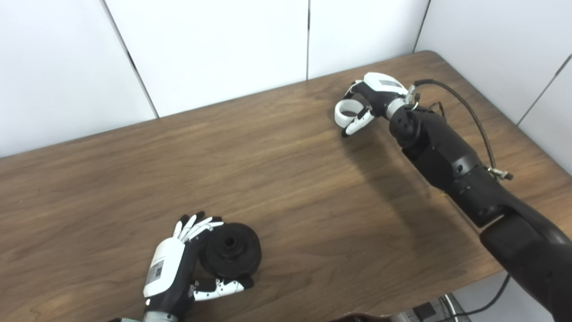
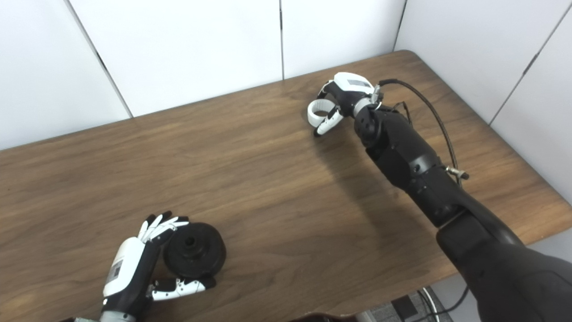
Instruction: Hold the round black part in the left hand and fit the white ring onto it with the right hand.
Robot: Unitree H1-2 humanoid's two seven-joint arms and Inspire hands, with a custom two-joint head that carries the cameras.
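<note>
Left hand [image 1: 178, 268] curled around the round black part [image 1: 230, 250] near the front edge of the desk [image 1: 277, 179], fingers over the top, thumb underneath; whether lifted or resting on the wood, cannot tell. Right hand [image 1: 364, 105] far off toward the back right corner, fingers closing around the white ring [image 1: 346, 112]. Well apart, the two pieces.

Risks, as a judgement: a light pinch on a thin ring, so a slip on the way across; ring tilted on arrival and jamming on the hub instead of seating; black part turning in a loose grasp under pressure; cable [image 1: 469, 112] along the right arm snagging.

Brown wood-grain top, smooth, little glare. White panelled walls [image 1: 214, 49] behind and to the right.
</note>
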